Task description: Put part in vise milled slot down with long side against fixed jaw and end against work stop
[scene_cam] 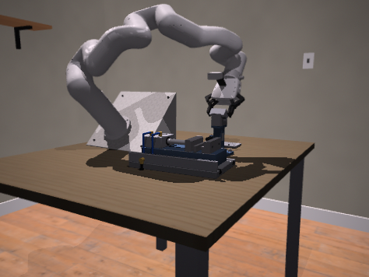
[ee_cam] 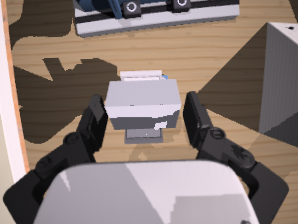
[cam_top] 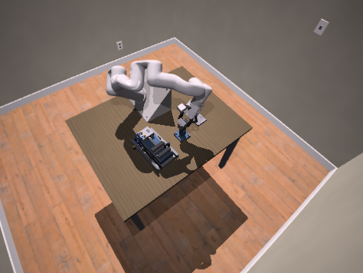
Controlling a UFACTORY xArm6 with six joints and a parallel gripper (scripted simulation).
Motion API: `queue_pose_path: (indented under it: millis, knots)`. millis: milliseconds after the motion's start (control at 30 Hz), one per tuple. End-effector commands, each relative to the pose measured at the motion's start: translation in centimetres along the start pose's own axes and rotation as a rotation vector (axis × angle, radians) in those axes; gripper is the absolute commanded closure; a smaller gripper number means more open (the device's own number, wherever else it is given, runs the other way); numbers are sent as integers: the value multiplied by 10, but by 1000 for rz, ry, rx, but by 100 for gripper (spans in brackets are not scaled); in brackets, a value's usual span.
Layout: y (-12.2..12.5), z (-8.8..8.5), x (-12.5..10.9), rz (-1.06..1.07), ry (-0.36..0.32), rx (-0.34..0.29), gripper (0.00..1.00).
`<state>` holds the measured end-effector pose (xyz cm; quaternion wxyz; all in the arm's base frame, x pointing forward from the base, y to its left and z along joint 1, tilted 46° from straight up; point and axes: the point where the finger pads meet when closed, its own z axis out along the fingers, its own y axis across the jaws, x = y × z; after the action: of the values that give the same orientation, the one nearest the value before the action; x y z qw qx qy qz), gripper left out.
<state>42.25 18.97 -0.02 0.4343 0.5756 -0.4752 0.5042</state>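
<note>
Indoors, brown table, plank floor, grey walls

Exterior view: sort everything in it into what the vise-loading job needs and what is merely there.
Job:
part, upright on the V-block
open claw, fingers either side of the part
vise
infeed plate

Merely there:
wedge-shaped arm mount
wall shelf
wall socket
table
</note>
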Motion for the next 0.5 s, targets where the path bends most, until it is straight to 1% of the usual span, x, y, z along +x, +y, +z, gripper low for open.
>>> queue_pose_path:
  millis: [0, 233, 467]
  knots:
    - [-1, -2, 1, 3, 17, 2, 11]
    - [-1, -1, 0, 3, 53, 1, 11]
    - [-1, -1, 0, 3, 74, 1, 11]
